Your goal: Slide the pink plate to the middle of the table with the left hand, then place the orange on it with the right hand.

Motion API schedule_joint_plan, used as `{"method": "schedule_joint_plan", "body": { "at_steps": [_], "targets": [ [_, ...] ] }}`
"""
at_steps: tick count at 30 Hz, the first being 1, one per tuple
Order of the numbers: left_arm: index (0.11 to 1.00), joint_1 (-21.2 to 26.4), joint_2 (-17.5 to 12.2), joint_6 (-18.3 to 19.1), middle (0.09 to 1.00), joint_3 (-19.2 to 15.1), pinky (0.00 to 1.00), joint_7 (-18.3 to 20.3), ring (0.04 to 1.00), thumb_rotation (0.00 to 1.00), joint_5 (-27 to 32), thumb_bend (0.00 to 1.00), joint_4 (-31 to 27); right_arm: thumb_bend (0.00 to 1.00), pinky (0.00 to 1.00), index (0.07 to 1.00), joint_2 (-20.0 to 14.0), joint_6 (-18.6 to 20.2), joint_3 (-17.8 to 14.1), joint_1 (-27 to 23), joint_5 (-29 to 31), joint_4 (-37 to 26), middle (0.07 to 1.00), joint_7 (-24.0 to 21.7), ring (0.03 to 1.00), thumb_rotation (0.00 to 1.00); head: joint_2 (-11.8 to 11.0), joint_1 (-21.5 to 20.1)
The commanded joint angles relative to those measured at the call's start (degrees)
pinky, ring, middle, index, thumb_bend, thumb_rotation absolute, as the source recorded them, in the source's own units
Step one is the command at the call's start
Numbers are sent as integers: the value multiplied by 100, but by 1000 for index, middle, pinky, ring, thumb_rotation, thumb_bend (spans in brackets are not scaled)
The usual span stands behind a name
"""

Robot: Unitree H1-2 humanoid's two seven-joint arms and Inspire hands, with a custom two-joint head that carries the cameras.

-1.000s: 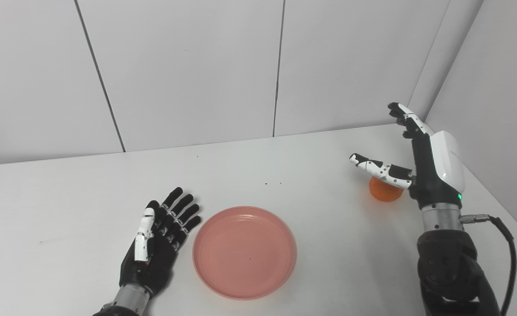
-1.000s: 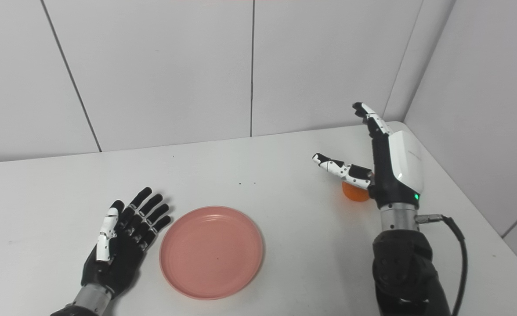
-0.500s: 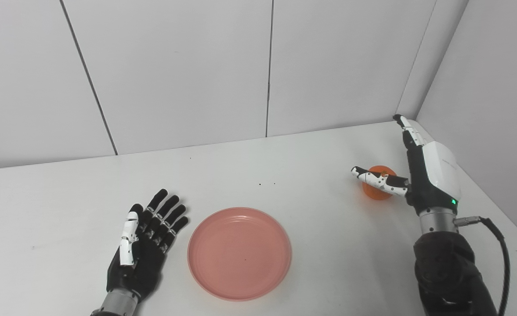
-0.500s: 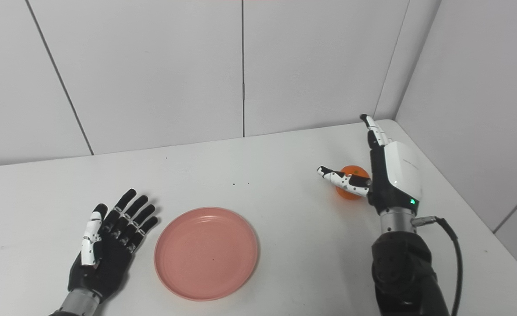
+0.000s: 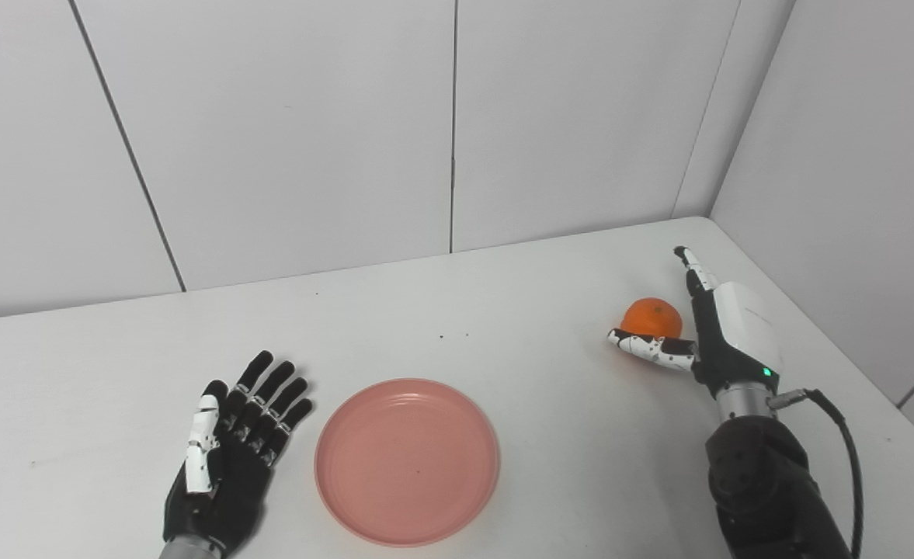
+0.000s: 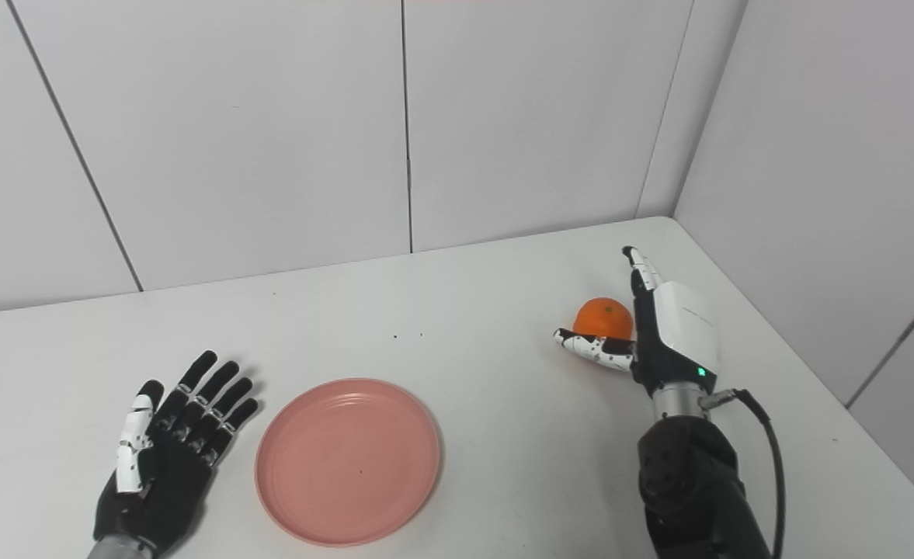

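My right hand [image 5: 717, 338] was open beside the orange [image 5: 651, 317], its fingers [image 5: 692, 264] spread and holding nothing. The orange sat on the bench [image 5: 503, 310], far right of the pink plate [image 5: 407, 461]. It looked round, light and rolly, so I should cup its sides. My left hand [image 5: 227, 458] lay flat and open, just left of the plate.

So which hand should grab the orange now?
The right hand. It is open beside the orange, thumb in front. The left hand lies flat beyond the pink plate, far away.
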State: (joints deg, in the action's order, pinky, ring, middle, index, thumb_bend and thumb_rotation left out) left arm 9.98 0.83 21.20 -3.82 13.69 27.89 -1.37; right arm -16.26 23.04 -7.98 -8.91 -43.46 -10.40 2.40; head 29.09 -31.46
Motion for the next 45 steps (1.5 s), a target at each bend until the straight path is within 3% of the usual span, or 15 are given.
{"method": "schedule_joint_plan", "body": {
  "at_steps": [1, 20, 29, 45],
  "targets": [
    [884, -72, -48, 101, 885, -28, 889, -44, 880, 1000, 4, 312, 83, 1000, 751, 924, -196, 46, 4, -229, -69, -4, 909, 124, 862, 455, 9, -3],
    [879, -28, -151, 172, 880, -69, 887, -103, 878, 1000, 58, 316, 75, 1000, 731, 908, -332, -20, -75, -567, 436, 973, 896, 504, 848, 381, 111, -102],
    [881, 17, -212, 138, 884, -70, 891, 14, 882, 1000, 108, 315, 147, 1000, 755, 914, -304, 29, -146, -746, 860, 1173, 902, 490, 863, 383, 157, -110],
    [886, 12, -306, 110, 892, -8, 893, 115, 887, 1000, 152, 315, 147, 1000, 741, 910, -390, 357, 7, -1058, 1042, 1591, 903, 333, 858, 455, 221, -70]
  ]
}}
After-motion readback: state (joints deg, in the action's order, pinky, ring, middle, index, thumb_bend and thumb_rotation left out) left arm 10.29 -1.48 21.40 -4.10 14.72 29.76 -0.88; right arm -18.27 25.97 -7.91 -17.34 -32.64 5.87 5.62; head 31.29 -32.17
